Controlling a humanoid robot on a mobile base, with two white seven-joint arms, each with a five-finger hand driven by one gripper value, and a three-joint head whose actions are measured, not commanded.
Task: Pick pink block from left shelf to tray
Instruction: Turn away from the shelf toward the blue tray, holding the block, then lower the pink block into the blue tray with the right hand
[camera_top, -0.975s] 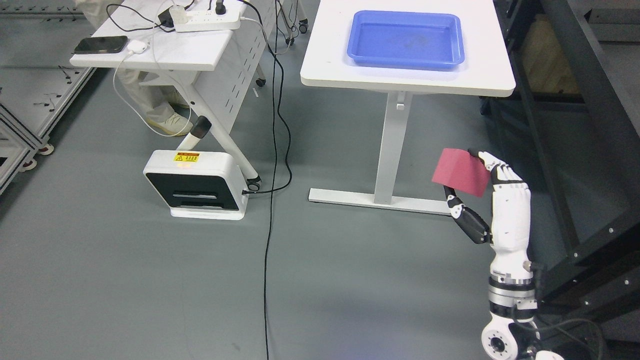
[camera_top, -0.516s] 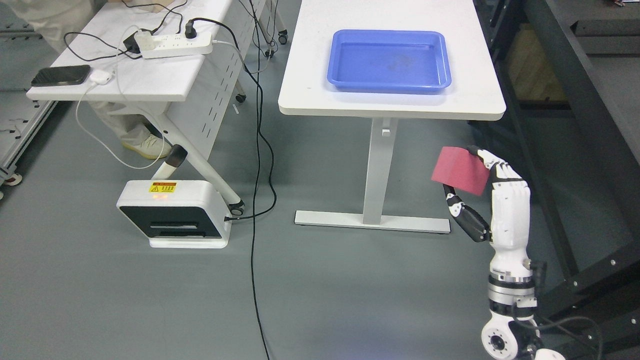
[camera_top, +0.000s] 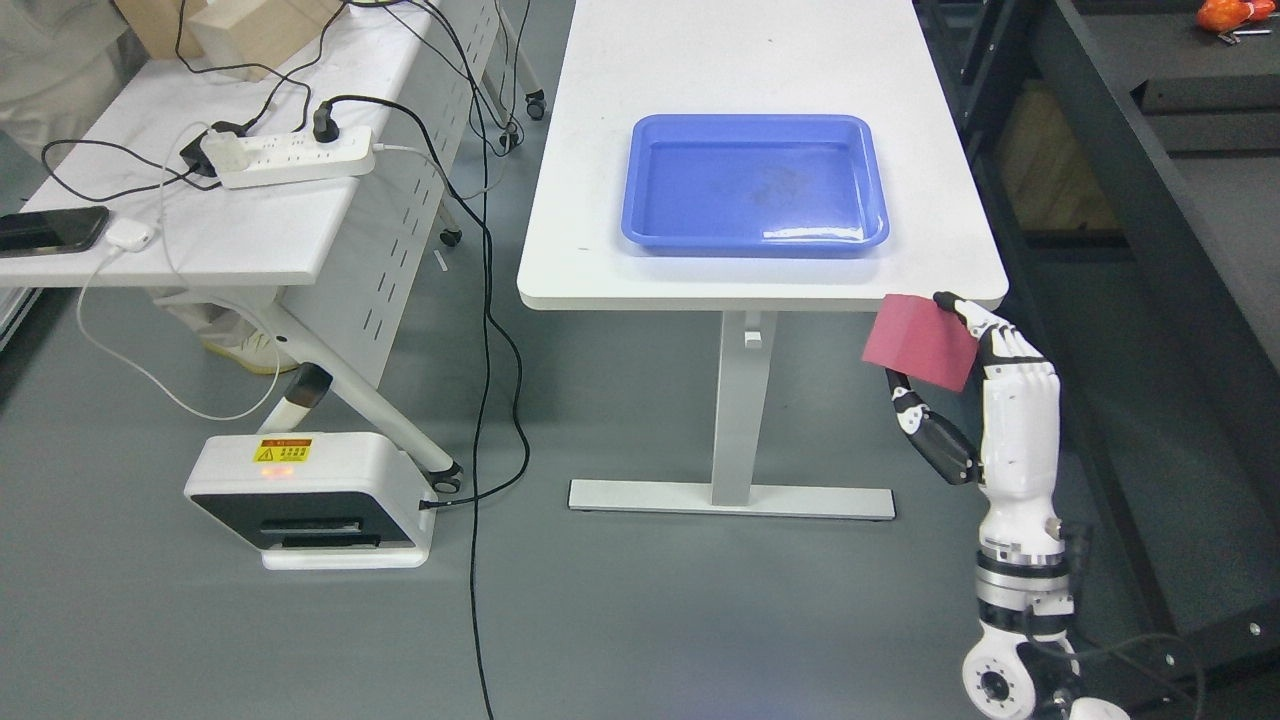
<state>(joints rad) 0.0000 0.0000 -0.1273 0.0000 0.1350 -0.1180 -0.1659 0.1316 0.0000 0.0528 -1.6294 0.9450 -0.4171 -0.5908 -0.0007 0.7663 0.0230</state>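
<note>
pink block (camera_top: 921, 341) sits at the right of the frame, held off the floor in the right hand (camera_top: 985, 390). the hand's white fingers (camera_top: 1010, 350) press against the block's right side and the dark thumb (camera_top: 925, 425) comes up under its lower left edge, so the block is pinched between them. the block is tilted, its upper corner overlapping the near right corner of the white table (camera_top: 600, 240) in the picture; whether it touches the table edge cannot be told. the right arm rises from the lower right corner, wrist below the hand.

blue tray (camera_top: 640, 215) rests on the white table in the upper middle of the frame, nothing visible inside it apart from faint marks on its floor. the block is below and to the right of the tray, well apart from it.

second white table (camera_top: 250, 240) stands at the upper left. on it lie a white power strip (camera_top: 295, 160) with a black plug and cables, a dark phone (camera_top: 45, 230) at the left edge, and a small white charger (camera_top: 130, 234) just beside the phone. a black cable (camera_top: 485, 400) hangs from this table and runs down across the grey floor.

white box-shaped unit (camera_top: 310, 487) with a yellow warning label stands on the floor at the lower left. dark metal framing (camera_top: 1150, 250) fills the right side of the frame.
</note>
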